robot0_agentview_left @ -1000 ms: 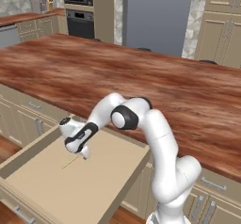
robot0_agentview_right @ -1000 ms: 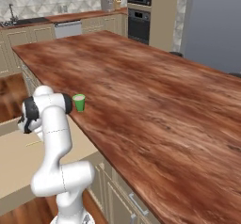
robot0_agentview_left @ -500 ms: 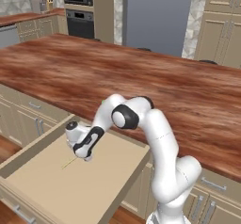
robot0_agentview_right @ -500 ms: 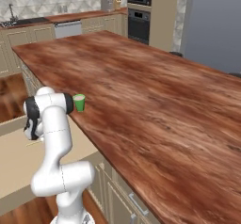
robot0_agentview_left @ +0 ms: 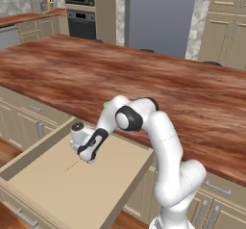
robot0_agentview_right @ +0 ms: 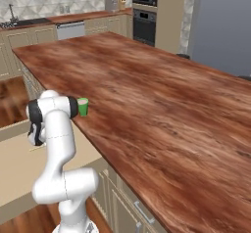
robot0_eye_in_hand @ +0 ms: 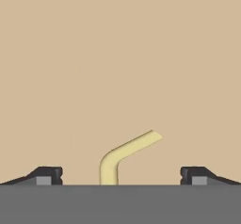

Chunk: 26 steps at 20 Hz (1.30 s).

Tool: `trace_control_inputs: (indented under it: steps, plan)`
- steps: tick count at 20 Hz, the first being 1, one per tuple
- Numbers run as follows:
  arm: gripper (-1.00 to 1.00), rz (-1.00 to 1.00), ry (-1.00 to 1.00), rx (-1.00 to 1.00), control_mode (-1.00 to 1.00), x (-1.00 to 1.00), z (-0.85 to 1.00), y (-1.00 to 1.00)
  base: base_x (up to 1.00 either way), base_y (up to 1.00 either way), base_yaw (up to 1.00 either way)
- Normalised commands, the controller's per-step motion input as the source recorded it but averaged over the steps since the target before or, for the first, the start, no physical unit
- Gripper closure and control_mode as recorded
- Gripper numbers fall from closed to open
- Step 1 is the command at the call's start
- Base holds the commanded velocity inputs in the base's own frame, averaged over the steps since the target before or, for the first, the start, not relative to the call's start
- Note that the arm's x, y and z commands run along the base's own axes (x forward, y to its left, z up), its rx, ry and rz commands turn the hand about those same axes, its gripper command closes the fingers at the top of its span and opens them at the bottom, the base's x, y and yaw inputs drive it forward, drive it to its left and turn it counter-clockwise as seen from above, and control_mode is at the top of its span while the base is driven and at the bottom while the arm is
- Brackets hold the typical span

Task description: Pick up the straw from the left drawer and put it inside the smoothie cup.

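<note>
The straw, a thin pale yellow stick with a bend, lies flat on the bottom of the left drawer, which is pulled out below the counter. My gripper points down into the drawer, just above its floor. It is open, and in the hand view the straw lies between the two fingertips without touching either. From the left base view the straw is a faint line just left of the hand. The smoothie cup, small and green, stands upright on the counter's near edge, above the drawer.
A long brown wooden counter runs over the drawer, and my arm reaches down past its edge. Closed beige cabinet drawers sit to the left. The drawer's side walls rise around the hand.
My hand has sunk lower into the drawer, toward the straw. The jaws have stayed wide apart. The cup has not moved.
</note>
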Motion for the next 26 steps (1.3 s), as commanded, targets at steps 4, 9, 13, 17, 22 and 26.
trace_control_inputs:
  steps: [4,9,13,17,22,26]
  plan:
    - [-1.00,0.00,0.00,0.14,-1.00,0.06,-0.08,0.07,0.00,0.00,0.00]
    - [-1.00,0.00,0.00,0.01,-1.00,0.19,-0.48,0.03,0.00,0.00,0.00]
    - [1.00,0.00,0.00,0.00,-1.00,0.05,-0.73,0.19,0.00,0.00,0.00]
    - [1.00,0.00,0.00,0.00,-1.00,0.00,-0.90,0.30,0.00,0.00,0.00]
    - [1.00,0.00,0.00,0.00,-1.00,0.00,-0.65,0.23,0.00,0.00,0.00]
    - [1.00,0.00,-0.07,0.00,-1.00,-0.17,-0.52,0.23,0.00,0.00,0.00]
